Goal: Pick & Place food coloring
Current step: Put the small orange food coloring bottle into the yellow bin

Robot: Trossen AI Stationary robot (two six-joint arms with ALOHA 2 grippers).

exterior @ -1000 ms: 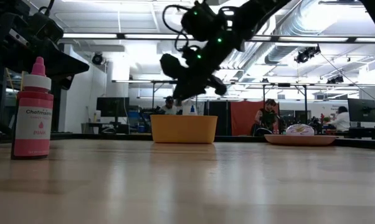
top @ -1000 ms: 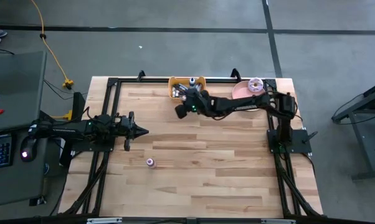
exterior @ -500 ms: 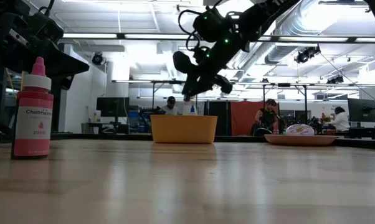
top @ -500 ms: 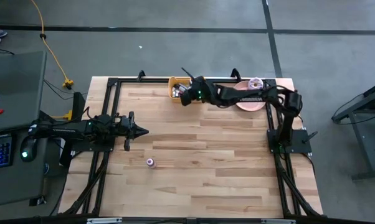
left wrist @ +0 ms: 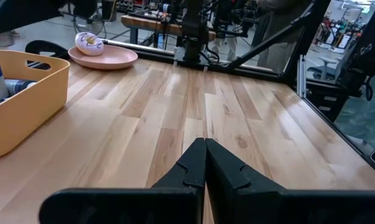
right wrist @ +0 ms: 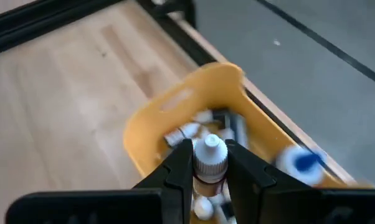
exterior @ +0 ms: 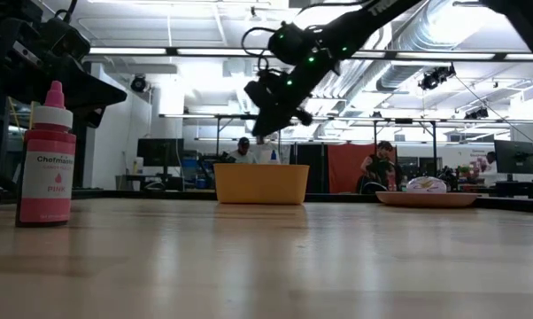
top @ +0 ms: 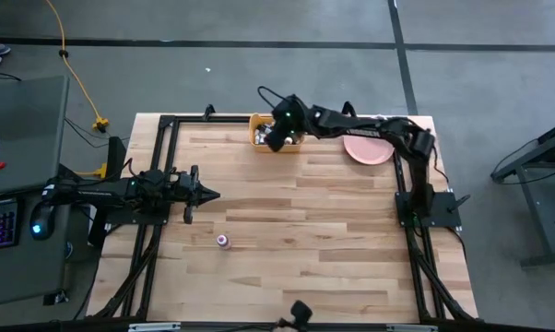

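Observation:
My right gripper (top: 279, 136) hangs over the yellow bin (top: 259, 124) at the table's far edge, shut on a tiny white-capped bottle (right wrist: 210, 160). Several more small bottles (right wrist: 197, 132) lie inside the bin (right wrist: 175, 106), one with blue (right wrist: 303, 160) on it. A pink bottle (top: 223, 242) stands upright on its base on the table, near the left arm; the low view shows it close up (exterior: 47, 155). My left gripper (top: 208, 194) waits at the table's left side with its fingers shut (left wrist: 205, 163). My right gripper pinches the tiny bottle between its two fingers (right wrist: 181, 165), on the upper body just under the white cap (right wrist: 209, 179). The fingers come from above, slanting down toward the bin. The bottle is lifted clear over the bin's opening, cap toward the wrist.
A pink plate (top: 367, 149) sits right of the bin at the far edge, with a donut (exterior: 426, 184) on it. Black frame rails (top: 167, 124) border the table. A small dark object (top: 301, 312) lies at the near edge. People stand in the room behind (exterior: 383, 164).
My right gripper has carried the small bottle toward the table's far edge, from in front of the yellow bin to over its opening, staying shut on it. The pink bottle on the table has stayed where it was.

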